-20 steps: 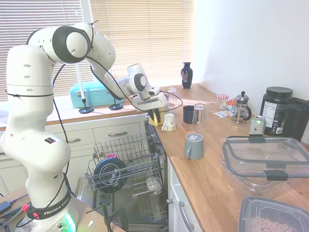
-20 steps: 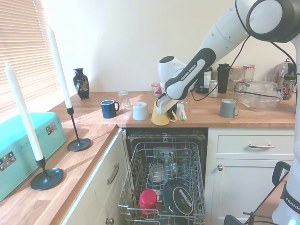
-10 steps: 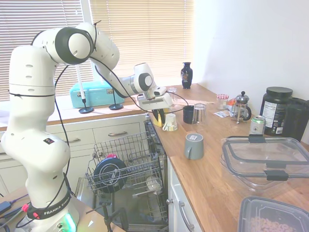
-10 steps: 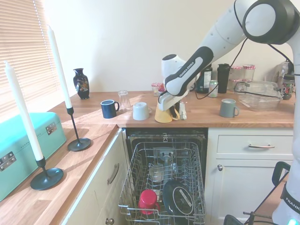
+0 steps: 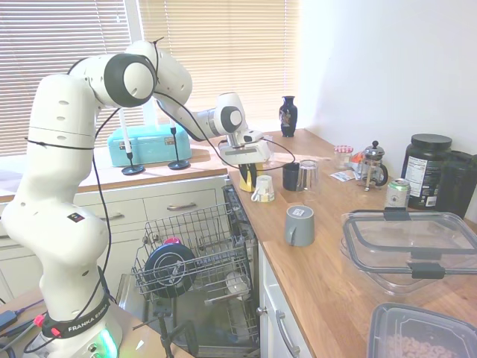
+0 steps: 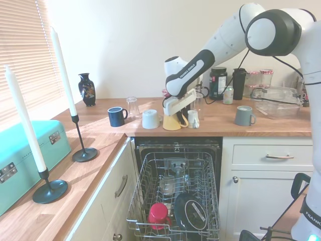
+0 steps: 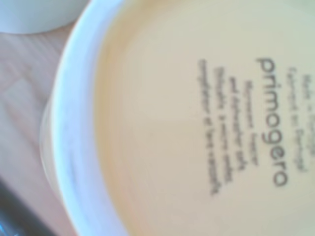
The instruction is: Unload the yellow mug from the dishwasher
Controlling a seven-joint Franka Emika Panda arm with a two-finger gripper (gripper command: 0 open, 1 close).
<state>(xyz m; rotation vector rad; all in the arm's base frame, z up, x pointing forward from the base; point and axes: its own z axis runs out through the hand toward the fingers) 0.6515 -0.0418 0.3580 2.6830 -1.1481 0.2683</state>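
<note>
The yellow mug (image 6: 172,122) stands upside down on the wooden counter (image 6: 281,126), close to the front edge and straight above the open dishwasher (image 6: 175,201). Its handle points toward the small white cup (image 6: 193,119) just beside it, and a pale grey-blue mug (image 6: 150,119) stands on its other side. The gripper (image 6: 175,111) sits directly over the yellow mug, its fingers reaching down around the top of it. Whether they clamp the mug or stand a little apart from it cannot be told from either outside view. In the first exterior view the mug (image 5: 248,180) shows only as a yellow strip behind the dark fingers (image 5: 250,177). The wrist view is filled by the mug's pale yellow base (image 7: 197,123) with a white rim and dark printed lettering, blurred. The dishwasher's wire rack (image 5: 195,257) is pulled out over the dropped door and holds a dark round lid (image 5: 170,269), a red cup (image 6: 158,215) and a glass (image 6: 168,185).
</note>
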